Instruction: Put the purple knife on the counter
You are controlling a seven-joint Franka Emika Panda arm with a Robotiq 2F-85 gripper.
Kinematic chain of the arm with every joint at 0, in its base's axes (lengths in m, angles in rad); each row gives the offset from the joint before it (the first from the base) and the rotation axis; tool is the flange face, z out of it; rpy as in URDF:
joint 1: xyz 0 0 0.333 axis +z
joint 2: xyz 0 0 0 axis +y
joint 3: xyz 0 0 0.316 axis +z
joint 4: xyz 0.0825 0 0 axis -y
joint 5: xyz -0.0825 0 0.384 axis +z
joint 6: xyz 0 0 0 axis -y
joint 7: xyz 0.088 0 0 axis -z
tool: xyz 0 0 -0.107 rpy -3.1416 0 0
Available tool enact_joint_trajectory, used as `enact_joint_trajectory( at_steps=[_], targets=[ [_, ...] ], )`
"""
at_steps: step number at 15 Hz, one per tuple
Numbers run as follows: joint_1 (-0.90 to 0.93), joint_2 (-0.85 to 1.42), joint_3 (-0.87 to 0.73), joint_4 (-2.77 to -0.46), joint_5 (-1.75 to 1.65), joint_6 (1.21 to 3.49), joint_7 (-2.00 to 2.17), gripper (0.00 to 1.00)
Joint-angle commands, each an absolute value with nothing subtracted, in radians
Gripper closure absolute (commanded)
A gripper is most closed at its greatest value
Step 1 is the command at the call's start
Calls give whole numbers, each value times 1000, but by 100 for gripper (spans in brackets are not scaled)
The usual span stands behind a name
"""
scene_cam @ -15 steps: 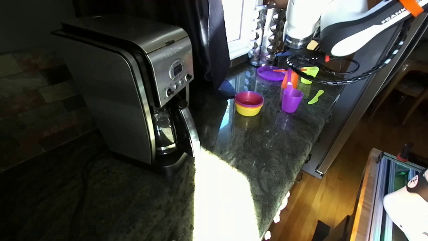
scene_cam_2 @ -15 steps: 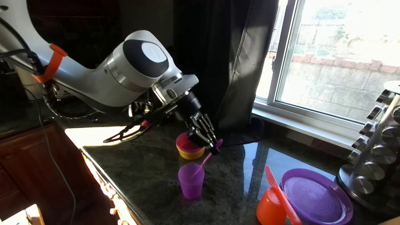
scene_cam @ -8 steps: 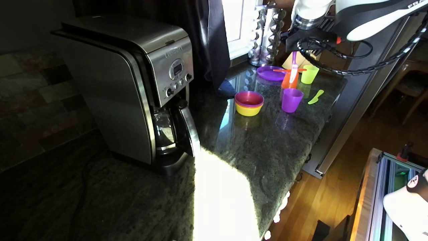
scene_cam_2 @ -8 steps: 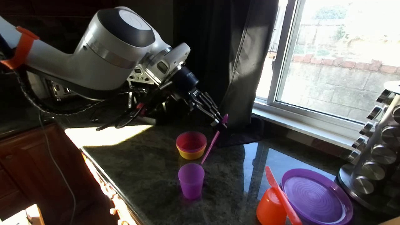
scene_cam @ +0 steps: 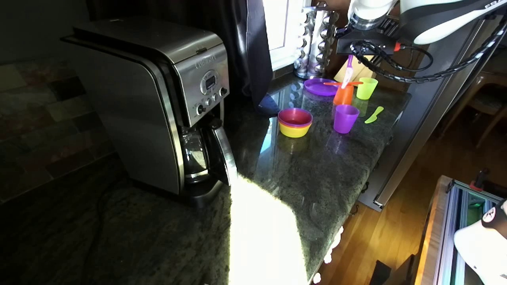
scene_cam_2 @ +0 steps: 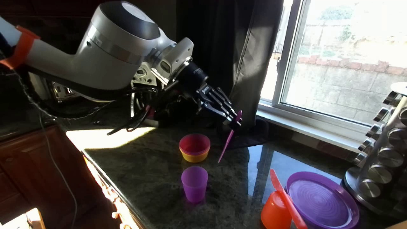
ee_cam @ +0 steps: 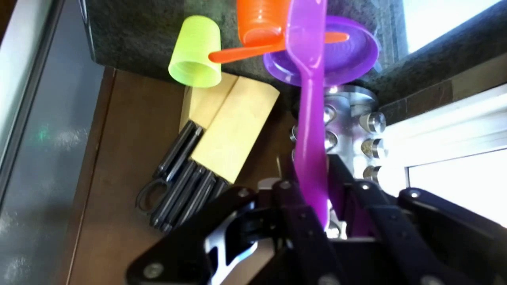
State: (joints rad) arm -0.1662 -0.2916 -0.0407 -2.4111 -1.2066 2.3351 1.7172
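Sunlight lies in a bright patch across the dark, speckled counter, just beside a silver coffee maker, and a dark curtain hangs next to the window. Up in the air, the gripper pinches the purple knife by its handle, the blade slanting downward and apart from the counter. A purple cup stands upright near a stack of bowls, red uppermost and yellow at the bottom. Farther along, an orange cup is turned upside down with an orange knife lying across its base, just beside a purple plate. Near these, a lime-green cup stands upright, and a lime-green knife lies on the counter. Beside the plate stands a spice rack, and the wrist view also shows a wooden knife block filled with black-handled tools.
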Motion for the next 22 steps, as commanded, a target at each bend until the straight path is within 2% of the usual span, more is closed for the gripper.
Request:
enact_joint_trajectory(
  at_steps=[1, 9, 22],
  targets=[
    [-137, -198, -91, -2361, -1016, 2347, 1697, 94],
    [-163, -45, -131, -2250, -566, 2343, 1616, 94],
    [-185, 151, -213, -2167, -356, 2364, 1825, 94]
  ],
)
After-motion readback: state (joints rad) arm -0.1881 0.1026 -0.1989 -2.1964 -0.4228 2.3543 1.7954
